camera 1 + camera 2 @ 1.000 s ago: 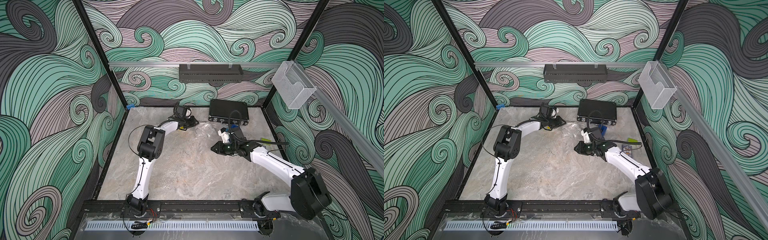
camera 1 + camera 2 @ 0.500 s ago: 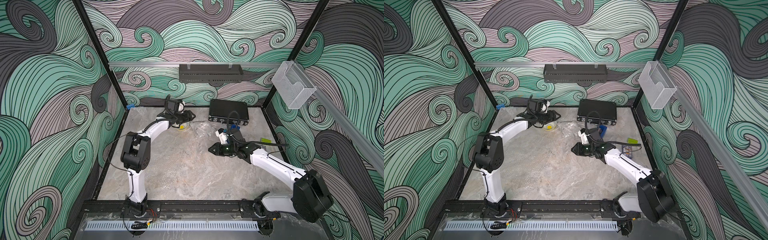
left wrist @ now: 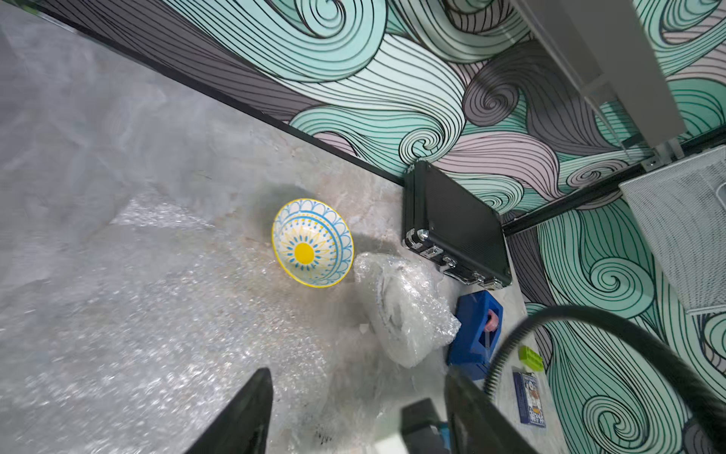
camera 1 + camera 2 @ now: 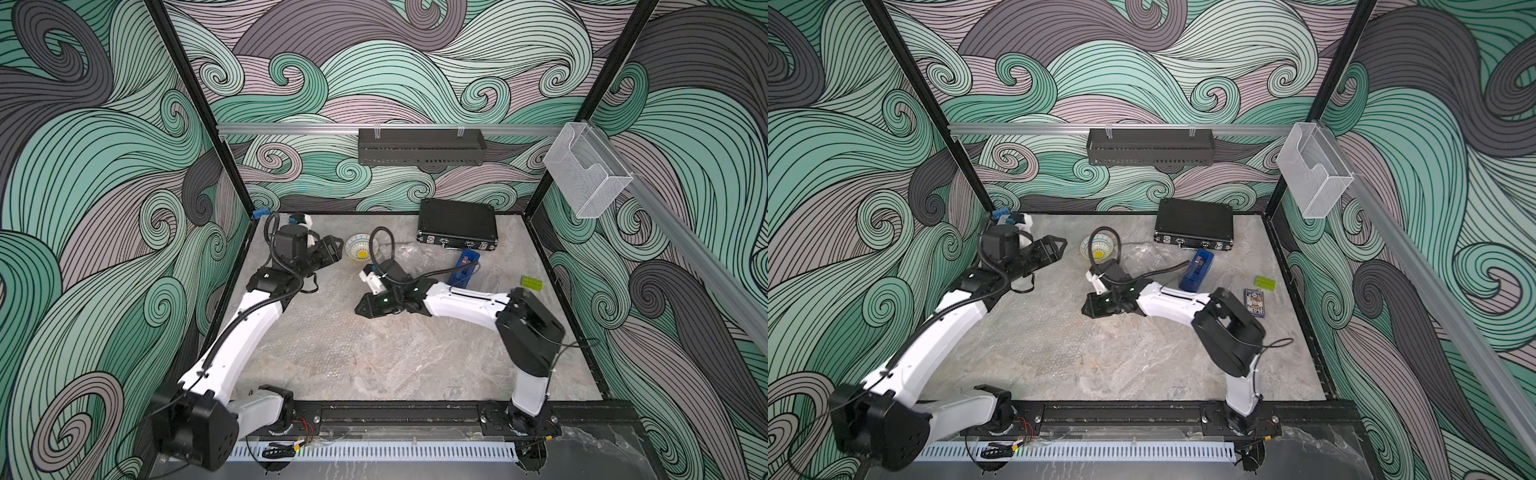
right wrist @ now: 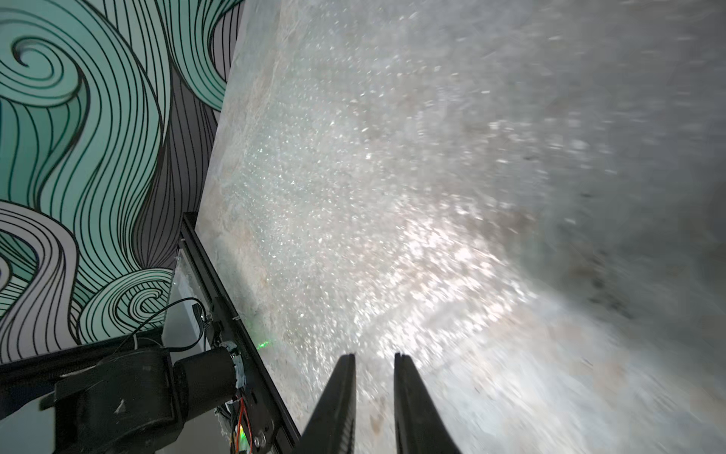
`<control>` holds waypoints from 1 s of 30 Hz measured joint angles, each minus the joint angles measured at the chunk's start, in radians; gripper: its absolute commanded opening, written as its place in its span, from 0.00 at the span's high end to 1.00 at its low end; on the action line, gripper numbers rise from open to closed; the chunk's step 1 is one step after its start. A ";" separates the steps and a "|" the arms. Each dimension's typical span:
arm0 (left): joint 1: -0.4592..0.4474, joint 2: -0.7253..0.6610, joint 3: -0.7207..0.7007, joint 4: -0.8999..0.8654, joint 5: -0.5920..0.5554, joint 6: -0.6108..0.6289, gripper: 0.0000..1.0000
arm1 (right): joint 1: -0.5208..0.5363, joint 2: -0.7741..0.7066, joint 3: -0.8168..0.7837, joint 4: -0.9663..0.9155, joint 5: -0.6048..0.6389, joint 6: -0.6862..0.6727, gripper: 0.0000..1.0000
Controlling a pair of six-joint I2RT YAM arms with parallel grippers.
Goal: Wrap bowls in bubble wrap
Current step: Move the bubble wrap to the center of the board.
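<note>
1. Left gripper (image 3: 357, 373), jaws wide and empty, faces the unwrapped bowl (image 3: 312, 243), which stands upright on the table (image 4: 519, 374) at the edge of the bubble wrap (image 3: 157, 334). A glancing jaw could shove it against the wrapped bundle (image 3: 404, 310).
2. Right gripper (image 5: 373, 355), jaws narrowly apart and empty, is above the sheet, which may slip when pinched.

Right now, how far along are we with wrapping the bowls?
Looks done: a crumpled bubble-wrap bundle beside the blue tape dispenser, probably one wrapped bowl, though its contents are unclear. In hand: nothing visibly; the left hand is open and empty near the bare blue-and-yellow bowl, and the right hand hovers low over the flat bubble wrap sheet, fingers nearly together. Left: wrapping that bowl in the sheet.
</note>
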 measured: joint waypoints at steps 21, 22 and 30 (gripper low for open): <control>0.006 -0.220 -0.219 -0.101 -0.013 -0.012 0.29 | 0.042 -0.068 -0.244 -0.131 0.056 -0.037 0.77; 0.006 -0.219 -0.235 -0.099 -0.008 -0.015 0.29 | 0.029 -0.103 -0.283 -0.142 0.058 -0.046 0.76; 0.006 -0.140 -0.335 -0.059 0.062 -0.040 0.29 | -0.167 -0.362 -0.530 -0.243 0.104 -0.110 0.75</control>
